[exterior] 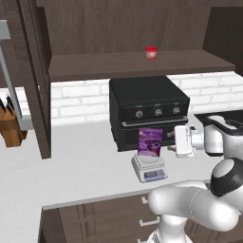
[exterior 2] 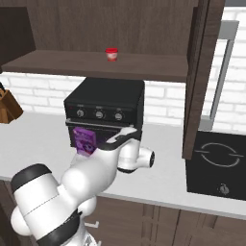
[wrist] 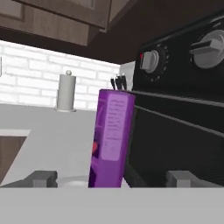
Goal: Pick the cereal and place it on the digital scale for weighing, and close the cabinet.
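Observation:
The cereal [exterior: 150, 141] is a small purple box standing upright on the digital scale [exterior: 153, 174], just in front of the oven; it also shows as the cereal [exterior 2: 85, 140] and, narrow side on, as the cereal [wrist: 111, 135]. My gripper [exterior: 170, 145] is level with the box on its right and is open. In the hand view my gripper [wrist: 111, 179] has a fingertip on either side of the box, both well apart from it. The cabinet [exterior: 137, 64] stands open, with its door [exterior: 35, 76] swung out edge-on; from the right base view its other door [exterior 2: 202, 72] is on the right.
A big black oven [exterior: 147, 109] stands right behind the scale. A small red-and-white cup [exterior: 151, 53] sits on the cabinet shelf. A knife block [exterior: 9, 126] is at the far left, a cooktop [exterior 2: 216, 163] on the right, and a paper towel holder [wrist: 65, 92] on the counter.

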